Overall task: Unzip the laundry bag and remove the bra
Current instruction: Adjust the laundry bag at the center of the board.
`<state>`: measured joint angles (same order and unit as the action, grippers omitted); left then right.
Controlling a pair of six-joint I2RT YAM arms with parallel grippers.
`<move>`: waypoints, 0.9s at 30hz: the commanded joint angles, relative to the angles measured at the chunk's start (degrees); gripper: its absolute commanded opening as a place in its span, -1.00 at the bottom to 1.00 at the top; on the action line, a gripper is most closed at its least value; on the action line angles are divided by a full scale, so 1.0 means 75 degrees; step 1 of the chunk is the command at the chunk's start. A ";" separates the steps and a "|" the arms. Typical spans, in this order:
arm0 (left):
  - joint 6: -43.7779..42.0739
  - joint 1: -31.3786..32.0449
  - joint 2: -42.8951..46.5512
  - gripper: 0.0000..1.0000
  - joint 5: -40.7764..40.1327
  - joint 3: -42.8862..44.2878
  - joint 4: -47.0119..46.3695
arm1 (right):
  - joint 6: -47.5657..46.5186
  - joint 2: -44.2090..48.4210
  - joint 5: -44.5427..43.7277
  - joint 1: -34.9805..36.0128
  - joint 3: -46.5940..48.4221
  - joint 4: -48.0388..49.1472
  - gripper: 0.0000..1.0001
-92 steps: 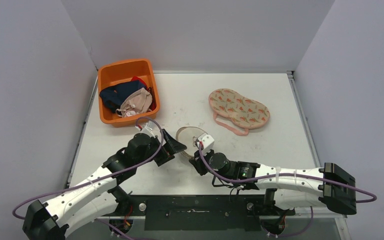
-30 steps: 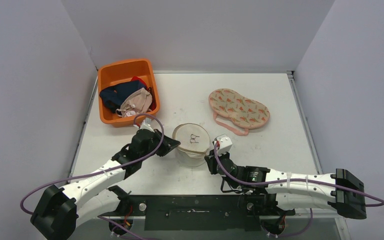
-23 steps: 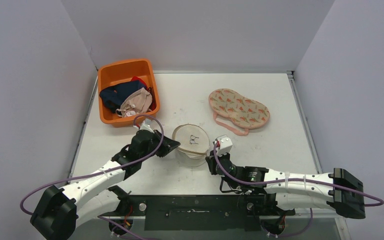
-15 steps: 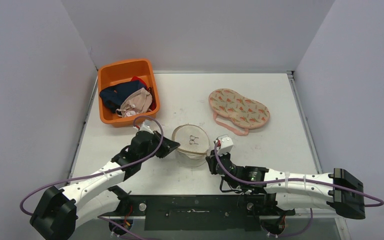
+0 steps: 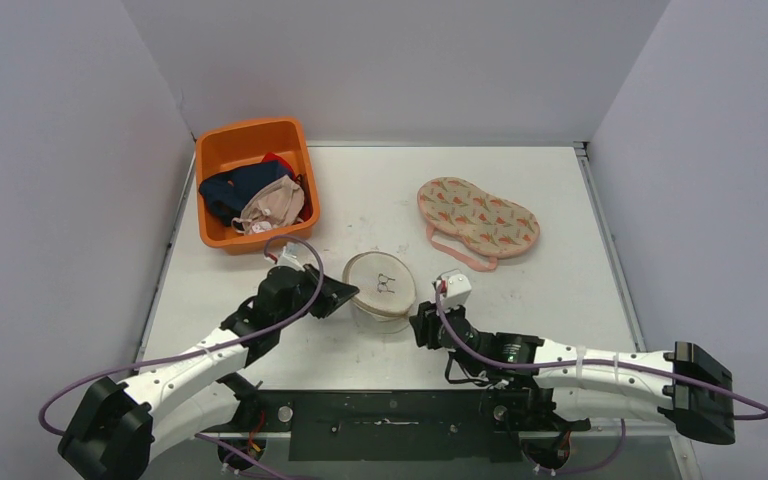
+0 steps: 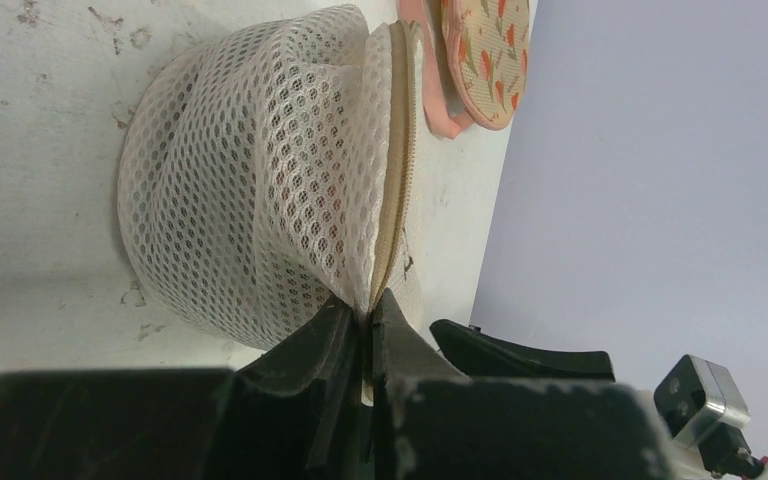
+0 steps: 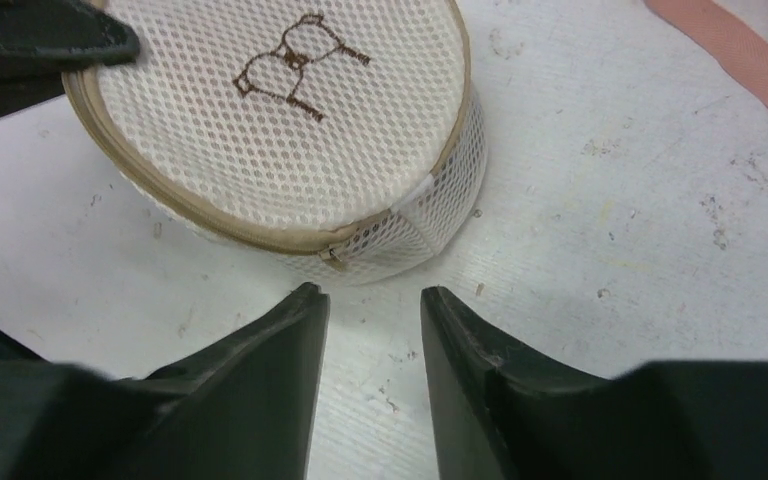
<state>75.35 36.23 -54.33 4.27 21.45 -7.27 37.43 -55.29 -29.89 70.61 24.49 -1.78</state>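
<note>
The laundry bag (image 5: 382, 290), a round drum of white honeycomb mesh edged in beige tape, is stood on the table (image 7: 610, 250) between both arms. Its rim seam is clamped by the left gripper (image 6: 368, 320). The right gripper (image 7: 370, 300) is held parted and empty, just short of the zipper pull (image 7: 332, 258).

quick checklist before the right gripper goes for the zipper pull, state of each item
1. Left gripper shut on the laundry bag rim: ok.
2. Right gripper open, holding nothing: ok.
3. Zipper pull in view, just ahead of the right gripper's fingertips: ok.
4. Zipper opened: not ok, it is closed along the rim where it shows.
5. Bra visible inside the bag: cannot tell through the mesh.
</note>
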 commanded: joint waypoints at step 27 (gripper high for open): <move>0.0121 0.1923 0.0217 -1.00 -0.3730 -0.1599 -0.3773 | 0.5000 -0.1085 0.3926 -0.2394 -0.0338 0.3757 0.63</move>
<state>77.45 48.71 -50.65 -16.03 10.39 -26.28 70.28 -60.07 -3.97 53.21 18.94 18.87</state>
